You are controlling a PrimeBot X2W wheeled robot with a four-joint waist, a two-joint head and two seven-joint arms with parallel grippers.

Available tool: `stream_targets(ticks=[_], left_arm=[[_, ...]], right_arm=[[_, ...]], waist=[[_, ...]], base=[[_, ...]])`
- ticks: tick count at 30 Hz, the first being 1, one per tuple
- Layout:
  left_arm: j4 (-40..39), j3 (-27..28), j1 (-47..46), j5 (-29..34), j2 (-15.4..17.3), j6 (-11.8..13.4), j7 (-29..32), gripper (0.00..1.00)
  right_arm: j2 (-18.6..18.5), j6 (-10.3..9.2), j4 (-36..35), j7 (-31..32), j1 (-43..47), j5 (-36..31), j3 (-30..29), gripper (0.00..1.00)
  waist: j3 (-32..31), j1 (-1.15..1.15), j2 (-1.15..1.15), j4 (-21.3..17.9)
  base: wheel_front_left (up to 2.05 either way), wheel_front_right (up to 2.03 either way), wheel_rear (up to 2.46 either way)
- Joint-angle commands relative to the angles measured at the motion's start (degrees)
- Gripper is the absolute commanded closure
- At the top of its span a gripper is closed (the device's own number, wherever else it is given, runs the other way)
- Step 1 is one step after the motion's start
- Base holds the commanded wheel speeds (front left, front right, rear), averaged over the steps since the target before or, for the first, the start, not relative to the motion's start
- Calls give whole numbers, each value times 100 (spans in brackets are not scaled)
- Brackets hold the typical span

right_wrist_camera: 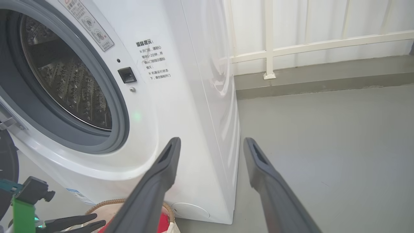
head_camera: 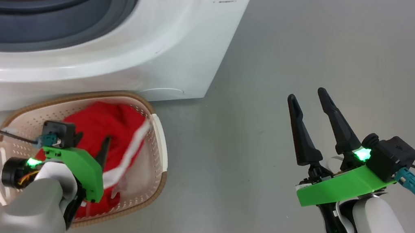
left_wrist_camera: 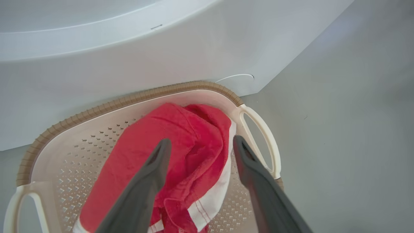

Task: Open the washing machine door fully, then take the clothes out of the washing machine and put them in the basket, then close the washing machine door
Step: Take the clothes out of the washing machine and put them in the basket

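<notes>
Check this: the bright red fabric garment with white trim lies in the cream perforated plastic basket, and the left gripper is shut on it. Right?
Not quite: the left gripper is open, fingers apart above the red garment, as the left wrist view shows. The garment does lie in the cream basket.

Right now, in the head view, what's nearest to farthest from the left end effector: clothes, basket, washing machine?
1. clothes, directly under the left end effector.
2. basket, rim around them.
3. washing machine, behind the basket, at upper left.

Grey floor [head_camera: 284,41] bears washing machine [head_camera: 185,47] and basket [head_camera: 162,179].
</notes>
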Motion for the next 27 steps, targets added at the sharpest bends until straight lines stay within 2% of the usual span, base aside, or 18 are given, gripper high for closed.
stream_targets(ticks=[1,14,18,27], left_arm=[[-112,42,2,-76,172,-15,-83,0],[-800,-231,406,-432,412,-16,-169,0],[-1366,12,627,-378,586,-10,-170,0],[-2514,600,1374,-72,729,128,-171,0]], right_arm=[[15,9,-116,-26,57,13,73,0],[-55,9,-30,-26,225,52,103,0],[-76,9,2,-26,302,71,114,0],[-100,9,38,-26,468,104,60,0]], waist=[[-68,0,0,72],[-497,0,0,375],[-676,0,0,458],[-1032,0,0,659]], base=[[0,0,0],[0,0,0],[0,0,0],[0,0,0]])
